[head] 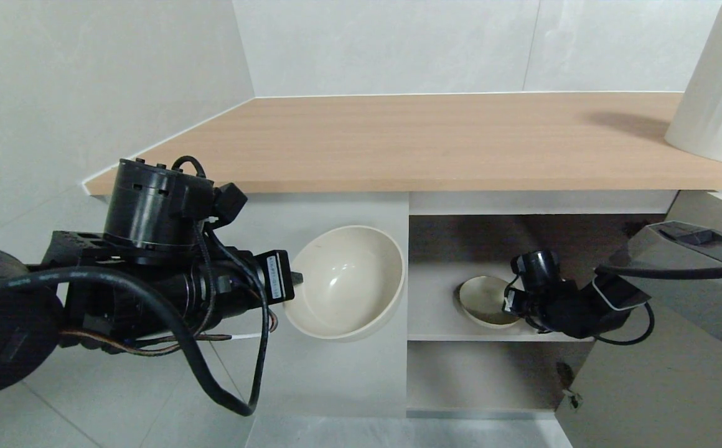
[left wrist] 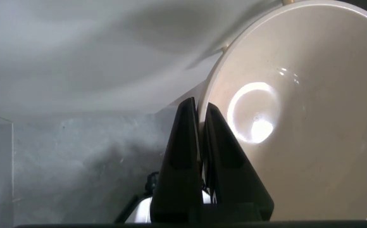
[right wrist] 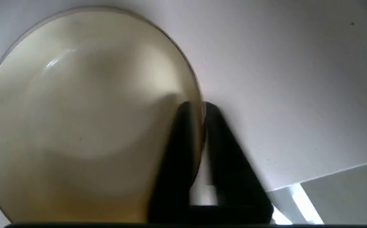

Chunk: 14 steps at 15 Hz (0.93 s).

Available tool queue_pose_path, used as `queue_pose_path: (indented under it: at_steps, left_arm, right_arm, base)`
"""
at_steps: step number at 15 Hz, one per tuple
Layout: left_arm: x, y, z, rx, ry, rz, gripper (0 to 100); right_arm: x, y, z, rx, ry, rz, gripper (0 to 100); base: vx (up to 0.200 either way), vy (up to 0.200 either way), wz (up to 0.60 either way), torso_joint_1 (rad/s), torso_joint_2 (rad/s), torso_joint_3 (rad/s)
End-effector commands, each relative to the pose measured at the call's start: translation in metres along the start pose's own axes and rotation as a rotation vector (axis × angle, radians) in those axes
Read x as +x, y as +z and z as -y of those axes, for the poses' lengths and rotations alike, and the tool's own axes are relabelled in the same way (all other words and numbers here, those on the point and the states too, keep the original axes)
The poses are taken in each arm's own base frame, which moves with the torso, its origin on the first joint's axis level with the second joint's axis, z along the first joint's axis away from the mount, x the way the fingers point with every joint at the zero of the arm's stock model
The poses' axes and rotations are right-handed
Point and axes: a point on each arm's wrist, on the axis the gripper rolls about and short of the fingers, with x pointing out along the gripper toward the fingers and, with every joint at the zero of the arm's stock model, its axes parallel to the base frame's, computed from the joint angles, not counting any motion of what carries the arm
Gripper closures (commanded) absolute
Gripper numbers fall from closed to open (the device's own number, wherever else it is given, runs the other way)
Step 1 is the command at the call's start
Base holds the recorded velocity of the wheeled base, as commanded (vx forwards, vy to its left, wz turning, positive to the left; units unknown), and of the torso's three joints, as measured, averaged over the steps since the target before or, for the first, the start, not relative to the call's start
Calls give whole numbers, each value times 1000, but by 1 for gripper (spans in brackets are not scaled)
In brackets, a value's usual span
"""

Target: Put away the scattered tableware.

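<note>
The right gripper (head: pixel 513 303) was clamped on the rim of the small dish (head: pixel 484 300), which lay just ahead of it over the cabinet shelf (head: pixel 436 314), seemingly almost stowed. The left gripper (head: pixel 299 278) pinched the rim of the large bowl (head: pixel 348 283), which was outside the cabinet and not yet put away.

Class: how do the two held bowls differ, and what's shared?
The large bowl is far bigger than the small bowl. The large bowl is outside the cabinet; the small bowl is inside it. Both are pale, rims pinched by the left end effector and right end effector.
</note>
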Motion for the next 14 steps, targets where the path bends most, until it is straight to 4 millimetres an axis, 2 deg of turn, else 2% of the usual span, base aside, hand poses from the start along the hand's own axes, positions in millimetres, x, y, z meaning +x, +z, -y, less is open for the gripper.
queue_pose_path:
  at_steps: [1,3,5,7,9,11,13,14]
  left_arm:
    - [0,0,0,0,1,-1,100]
    - [1,0,0,0,0,-3,100]
    - [4,-1,-1,2,5,-11,100]
    - [6,-5,3,11,-3,-25,100]
    - [15,-13,9,53,-6,-58,100]
    - [24,-25,12,112,9,-101,100]
    - [33,-37,15,151,17,-143,100]
    - [36,-42,17,174,29,-156,100]
  right_arm:
    - [-1,2,-1,3,4,5,0]
    - [-7,5,-3,36,16,12,0]
    - [-24,14,-3,39,37,18,0]
    - [-57,20,-4,25,119,-16,0]
    - [-104,25,-6,-29,256,-105,0]
    - [-162,26,-10,-136,385,-188,0]
    - [-213,24,-11,-212,510,-193,0]
    - [-229,22,-10,-242,550,-183,0]
  base:
    - [0,0,0,0,0,0]
    - [0,0,0,0,0,0]
    - [0,0,0,0,0,0]
    - [0,0,0,0,0,0]
    - [0,0,0,0,0,0]
    - [0,0,0,0,0,0]
    - [0,0,0,0,0,0]
    - [0,0,0,0,0,0]
